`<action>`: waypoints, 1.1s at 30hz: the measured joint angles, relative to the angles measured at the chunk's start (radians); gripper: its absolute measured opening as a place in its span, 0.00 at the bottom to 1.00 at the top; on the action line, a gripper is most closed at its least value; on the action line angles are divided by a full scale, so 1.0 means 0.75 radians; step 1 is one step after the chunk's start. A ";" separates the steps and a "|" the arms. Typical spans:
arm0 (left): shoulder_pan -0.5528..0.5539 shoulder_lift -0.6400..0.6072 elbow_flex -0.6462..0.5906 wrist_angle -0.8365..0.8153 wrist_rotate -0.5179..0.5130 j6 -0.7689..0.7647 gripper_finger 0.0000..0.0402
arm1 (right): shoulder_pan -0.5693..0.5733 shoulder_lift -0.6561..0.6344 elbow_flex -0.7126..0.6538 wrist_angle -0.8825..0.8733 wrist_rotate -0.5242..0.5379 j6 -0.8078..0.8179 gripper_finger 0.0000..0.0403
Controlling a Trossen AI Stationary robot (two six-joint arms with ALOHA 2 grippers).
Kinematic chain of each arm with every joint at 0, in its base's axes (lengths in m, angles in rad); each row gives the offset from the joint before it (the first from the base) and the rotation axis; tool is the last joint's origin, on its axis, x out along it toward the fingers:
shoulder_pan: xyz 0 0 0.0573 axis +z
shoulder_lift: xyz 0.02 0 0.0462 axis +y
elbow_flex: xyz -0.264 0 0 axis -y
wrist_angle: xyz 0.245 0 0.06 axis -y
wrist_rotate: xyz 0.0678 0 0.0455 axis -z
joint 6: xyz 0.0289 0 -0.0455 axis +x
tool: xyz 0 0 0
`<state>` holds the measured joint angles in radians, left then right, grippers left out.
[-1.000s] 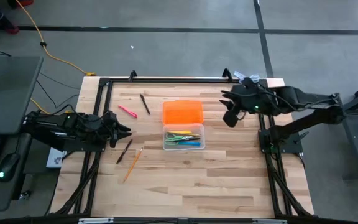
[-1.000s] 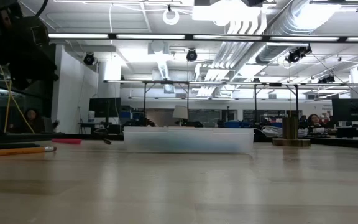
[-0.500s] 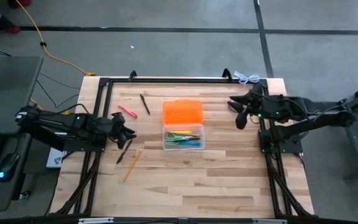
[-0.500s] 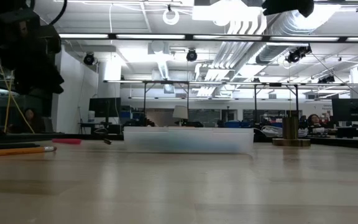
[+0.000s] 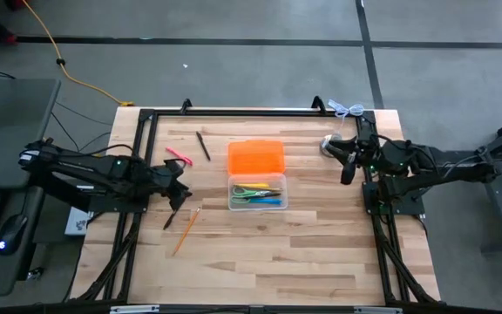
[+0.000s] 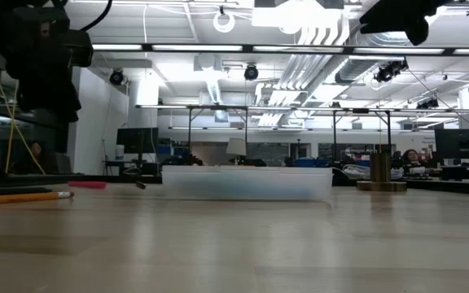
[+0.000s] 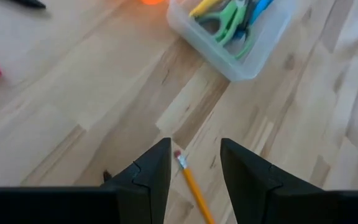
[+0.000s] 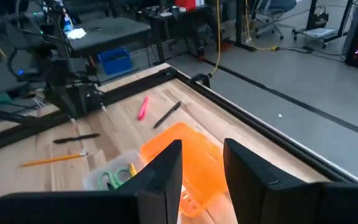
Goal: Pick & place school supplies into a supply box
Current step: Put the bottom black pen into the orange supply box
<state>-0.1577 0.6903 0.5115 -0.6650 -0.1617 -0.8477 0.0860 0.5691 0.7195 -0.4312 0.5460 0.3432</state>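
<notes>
The supply box (image 5: 256, 194) is clear, its orange lid (image 5: 255, 158) lying open on the far side; green scissors (image 7: 232, 17) and some pens lie inside. On the table to its left lie a pink pen (image 5: 179, 156), two black pens (image 5: 202, 146) (image 5: 174, 212) and a wooden pencil (image 5: 186, 228). My left gripper (image 5: 179, 194) hangs open above the pencil's eraser end (image 7: 178, 155), touching nothing. My right gripper (image 5: 349, 164) is open and empty in the air near the table's right edge.
A silver metal object (image 5: 329, 145) stands on the table beside my right gripper. A black frame (image 5: 234, 112) runs along the far and side edges. Bare wood lies between the box and the near edge.
My left gripper has reached a little toward the box and tipped further down, now above the pencil's end. My right gripper has drawn back toward the table's right edge and sunk lower. Neither has opened or shut; no supply has moved.
</notes>
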 joint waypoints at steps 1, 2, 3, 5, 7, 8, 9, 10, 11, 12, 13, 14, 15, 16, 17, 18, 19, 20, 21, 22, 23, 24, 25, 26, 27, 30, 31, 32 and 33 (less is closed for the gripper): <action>0.000 0.020 0.011 -0.008 0.009 -0.006 0.42 | 0.000 -0.021 -0.021 0.013 -0.006 0.011 0.23; 0.000 0.034 0.021 -0.021 0.032 -0.016 0.42 | 0.000 -0.042 -0.043 0.026 -0.007 0.022 0.23; 0.000 0.049 0.032 -0.034 0.044 -0.029 0.42 | 0.000 -0.062 -0.065 0.032 -0.008 0.026 0.23; 0.000 0.084 0.049 -0.047 0.085 -0.063 0.42 | 0.000 -0.097 -0.107 0.047 -0.010 0.031 0.23; 0.000 0.108 0.064 -0.093 0.129 -0.105 0.42 | 0.000 -0.128 -0.146 0.080 -0.015 0.031 0.23; 0.000 0.122 0.075 -0.110 0.148 -0.125 0.42 | 0.000 -0.143 -0.166 0.082 -0.016 0.031 0.23; 0.000 0.134 0.085 -0.119 0.168 -0.141 0.42 | 0.000 -0.157 -0.186 0.084 -0.017 0.036 0.23; 0.000 0.144 0.094 -0.142 0.186 -0.159 0.42 | 0.000 -0.169 -0.204 0.087 -0.018 0.049 0.23; 0.000 0.152 0.098 -0.163 0.203 -0.171 0.42 | 0.000 -0.182 -0.222 0.093 -0.019 0.059 0.23; 0.000 0.160 0.102 -0.175 0.212 -0.179 0.42 | 0.000 -0.199 -0.242 0.099 -0.019 0.066 0.23; 0.000 0.167 0.105 -0.171 0.225 -0.186 0.42 | 0.000 -0.214 -0.266 0.104 -0.020 0.075 0.23; 0.000 0.168 0.106 -0.168 0.243 -0.200 0.42 | 0.000 -0.227 -0.286 0.111 -0.023 0.087 0.23; 0.000 0.168 0.106 -0.171 0.253 -0.210 0.42 | 0.000 -0.241 -0.305 0.120 -0.027 0.096 0.23; 0.000 0.167 0.106 -0.171 0.274 -0.221 0.42 | 0.000 -0.258 -0.327 0.132 -0.032 0.107 0.23; 0.000 0.168 0.106 -0.171 0.291 -0.237 0.42 | 0.000 -0.277 -0.353 0.144 -0.046 0.120 0.23; 0.000 0.168 0.106 -0.175 0.310 -0.248 0.42 | -0.001 -0.293 -0.376 0.153 -0.061 0.134 0.23; 0.000 0.168 0.106 -0.181 0.323 -0.261 0.42 | 0.000 -0.312 -0.395 0.163 -0.077 0.143 0.23; 0.000 0.168 0.106 -0.189 0.332 -0.276 0.42 | 0.000 -0.332 -0.414 0.173 -0.091 0.158 0.23; 0.000 0.168 0.106 -0.207 0.340 -0.291 0.42 | 0.000 -0.350 -0.434 0.178 -0.107 0.171 0.23; 0.000 0.168 0.106 -0.228 0.346 -0.306 0.42 | 0.000 -0.368 -0.454 0.180 -0.118 0.176 0.23; 0.000 0.168 0.106 -0.245 0.349 -0.316 0.42 | 0.000 -0.385 -0.470 0.185 -0.130 0.181 0.23; 0.000 0.168 0.106 -0.257 0.353 -0.325 0.42 | 0.000 -0.400 -0.484 0.193 -0.143 0.185 0.23; 0.000 0.168 0.106 -0.269 0.362 -0.341 0.42 | 0.000 -0.414 -0.494 0.194 -0.155 0.187 0.23; 0.000 0.168 0.106 -0.283 0.374 -0.353 0.42 | 0.000 -0.430 -0.505 0.201 -0.165 0.186 0.23; 0.000 0.168 0.106 -0.290 0.383 -0.363 0.42 | 0.000 -0.444 -0.514 0.204 -0.181 0.187 0.23; 0.000 0.168 0.106 -0.299 0.387 -0.398 0.42 | 0.000 -0.488 -0.550 0.210 -0.190 0.217 0.23; 0.000 0.168 0.106 -0.305 0.387 -0.413 0.42 | 0.000 -0.506 -0.565 0.208 -0.192 0.231 0.23; 0.000 0.168 0.106 -0.307 0.387 -0.423 0.42 | 0.000 -0.525 -0.582 0.208 -0.196 0.241 0.23; 0.000 0.168 0.106 -0.305 0.387 -0.433 0.42 | 0.000 -0.542 -0.598 0.210 -0.202 0.251 0.23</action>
<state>-0.1577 0.8162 0.5907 -0.8940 0.1284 -1.1727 0.0860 0.1624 0.2706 -0.2737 0.3944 0.5316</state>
